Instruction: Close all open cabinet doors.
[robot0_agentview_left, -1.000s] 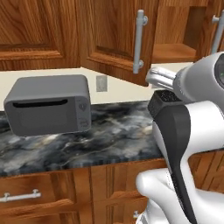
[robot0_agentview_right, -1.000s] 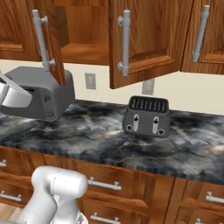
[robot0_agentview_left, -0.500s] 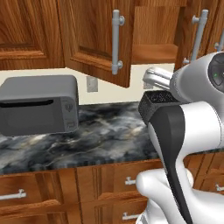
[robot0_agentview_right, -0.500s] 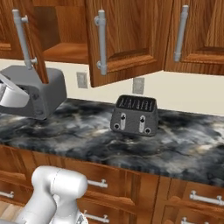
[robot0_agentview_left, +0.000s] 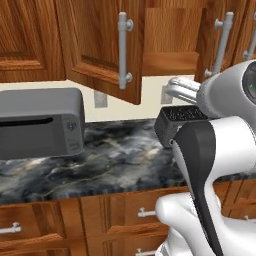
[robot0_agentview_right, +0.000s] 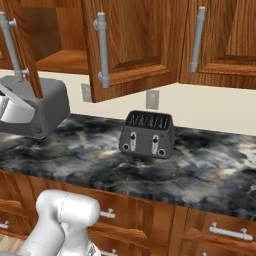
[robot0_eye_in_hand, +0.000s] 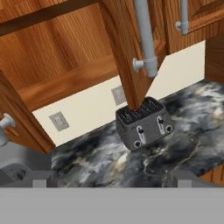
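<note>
Two cabinet doors stand open above the counter. The right open door (robot0_agentview_right: 132, 42) swings out over the toaster, its bar handle (robot0_agentview_right: 102, 50) facing me; it also shows as the open door (robot0_agentview_left: 97, 42) and edge-on as the door (robot0_eye_in_hand: 124, 61). The left open door (robot0_agentview_right: 22, 50) hangs beside the bare shelf (robot0_agentview_right: 65, 60), and its lower corner shows as the door (robot0_eye_in_hand: 19, 124). A closed door (robot0_agentview_right: 222, 40) is to the right. My gripper (robot0_eye_in_hand: 111, 180) is open, empty, and held back from the doors, facing the toaster.
A dark toaster (robot0_agentview_right: 148, 134) sits on the black marble counter (robot0_agentview_right: 90, 155) below the open door. A grey toaster oven (robot0_agentview_left: 40, 122) stands to the left. Drawer fronts (robot0_agentview_right: 220, 230) run under the counter. My white arm (robot0_agentview_left: 215, 150) blocks the right of the left base view.
The whole scene has slid left and grown larger in both base views, so the base has moved right and closer. The doors keep the same open angle.
</note>
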